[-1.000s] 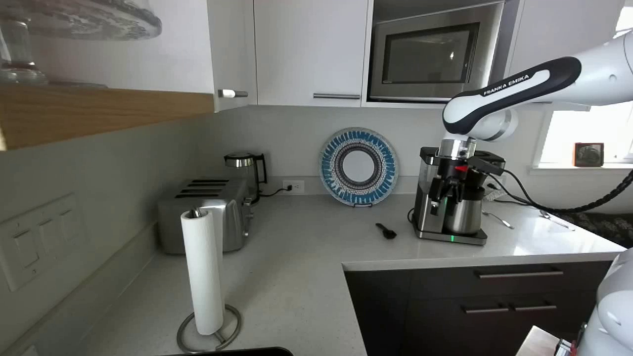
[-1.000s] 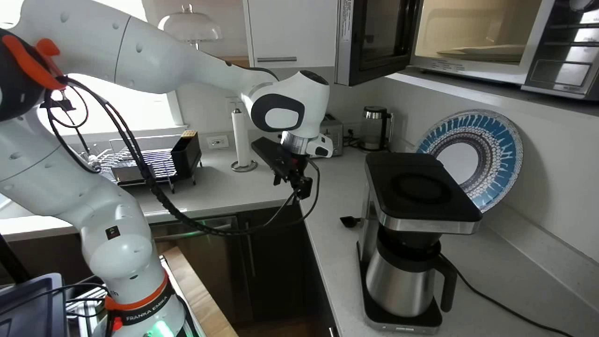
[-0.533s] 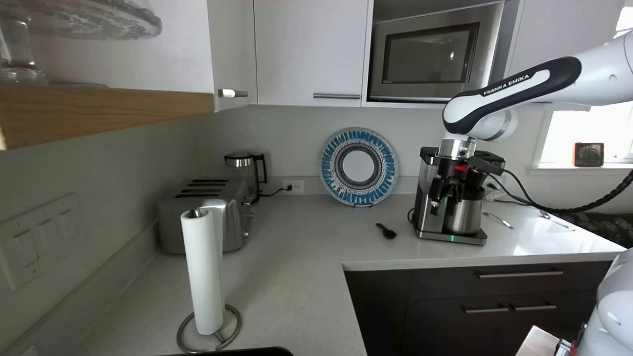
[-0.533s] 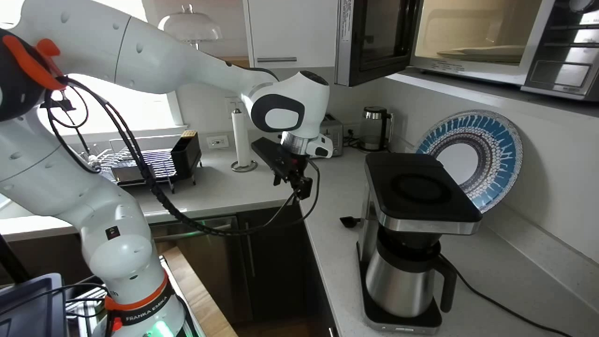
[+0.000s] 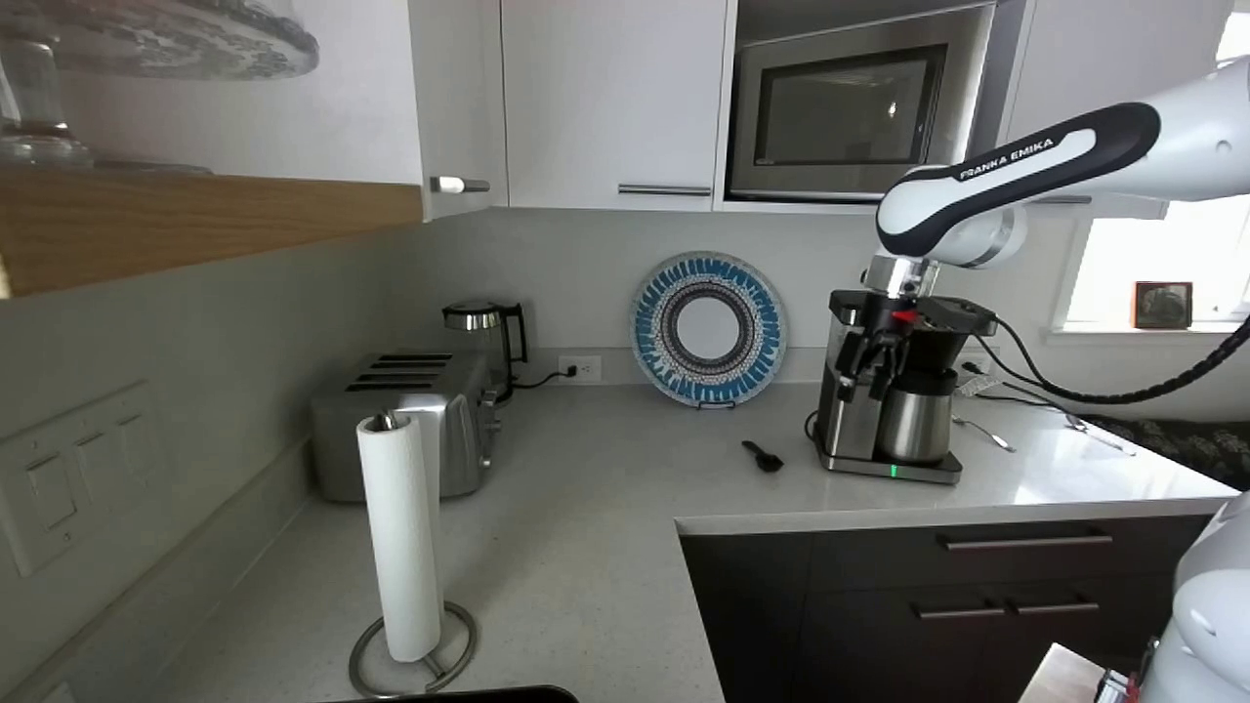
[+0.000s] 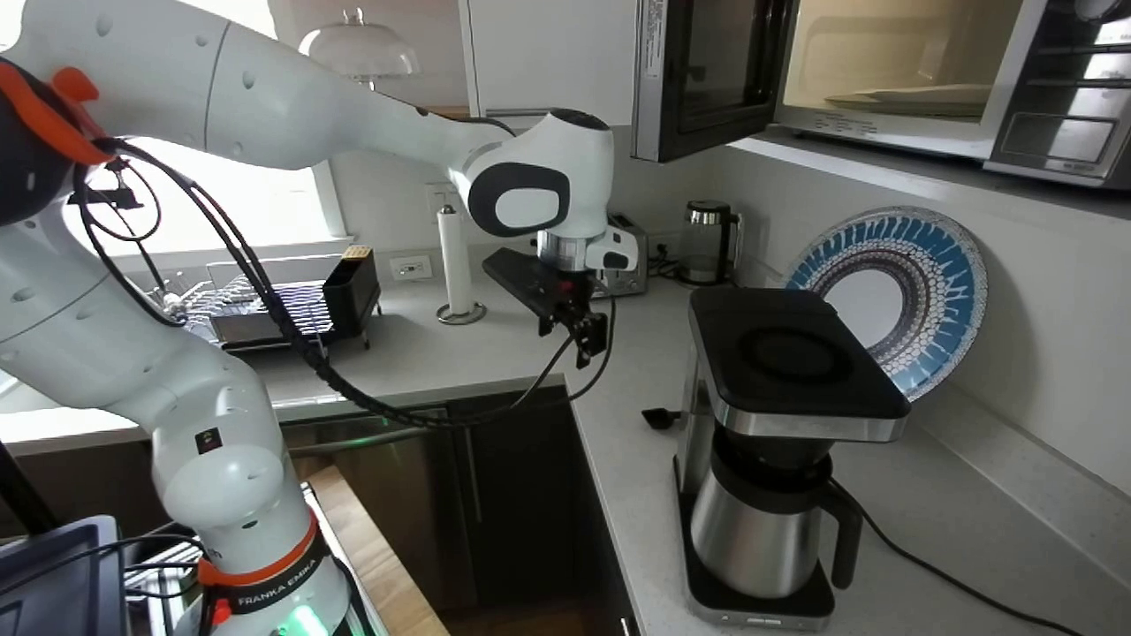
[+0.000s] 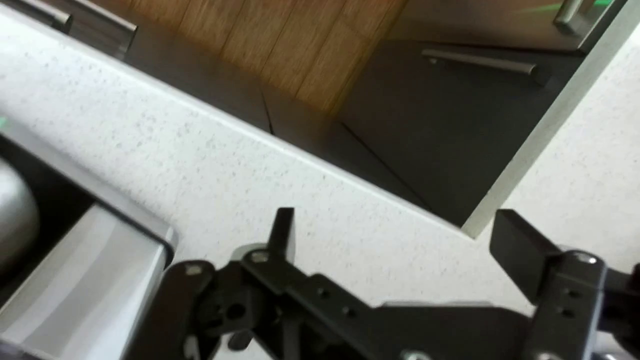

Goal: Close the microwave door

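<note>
Black gripper spread wide, with fingers well apart and speckled white countertop visible between; suspended above that surface, unloaded. Past the fingertips in wrist view: inside corner of the counter edge, matte dark cabinet front with bar handle, brown wood-plank floor. To one side: coffee maker, cropped to steel lower parts in wrist view, complete with flat black top and rounded brushed-steel carafe in an exterior view. Above and apart from the gripper: microwave door, swung out from the microwave, with cream cavity and flat pale item exposed in an exterior view; in an exterior view, visible as slanted silver-grey panel with rectangular dark window, cavity hidden. Farther out, in both exterior views: round platter, ringed blue, grey and white, propped upright; slim white paper-towel roll, smooth and cylindrical.
</note>
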Robot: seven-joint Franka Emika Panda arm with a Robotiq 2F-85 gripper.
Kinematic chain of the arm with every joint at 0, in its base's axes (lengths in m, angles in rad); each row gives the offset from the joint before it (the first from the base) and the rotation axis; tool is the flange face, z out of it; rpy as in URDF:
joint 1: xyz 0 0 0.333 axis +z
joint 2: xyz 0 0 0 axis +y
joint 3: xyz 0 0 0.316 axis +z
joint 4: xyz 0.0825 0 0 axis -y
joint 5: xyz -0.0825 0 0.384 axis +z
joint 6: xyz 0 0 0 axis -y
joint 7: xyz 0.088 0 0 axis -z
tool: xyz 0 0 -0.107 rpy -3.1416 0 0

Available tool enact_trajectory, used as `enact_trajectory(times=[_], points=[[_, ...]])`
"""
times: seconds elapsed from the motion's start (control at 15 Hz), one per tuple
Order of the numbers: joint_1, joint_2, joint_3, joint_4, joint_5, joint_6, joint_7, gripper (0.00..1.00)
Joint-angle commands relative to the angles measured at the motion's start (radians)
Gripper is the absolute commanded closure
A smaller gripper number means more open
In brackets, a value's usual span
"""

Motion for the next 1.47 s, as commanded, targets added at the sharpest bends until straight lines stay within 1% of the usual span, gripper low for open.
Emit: enact_trajectory(times=[0.0,0.13,0.33,0.6,0.67,0.73,1.0,1.2,1.33,1.4], points=[[-0.051,-0.133,0.085,-0.032,-0.093,0.048,0.126,0.00],[-0.065,-0.210,0.132,-0.059,-0.147,0.055,0.194,0.00],[-0.087,-0.319,0.210,-0.089,-0.221,0.112,0.330,0.00],[-0.117,-0.418,0.305,-0.113,-0.286,0.192,0.514,0.00],[-0.127,-0.436,0.325,-0.114,-0.299,0.218,0.554,0.25],[-0.139,-0.452,0.344,-0.116,-0.310,0.247,0.595,0.27],[-0.211,-0.500,0.401,-0.130,-0.344,0.371,0.750,0.58],[-0.291,-0.540,0.441,-0.153,-0.368,0.481,0.849,0.82],[-0.356,-0.551,0.460,-0.158,-0.380,0.563,0.897,0.96],[-0.390,-0.549,0.465,-0.155,-0.383,0.615,0.914,1.00]])
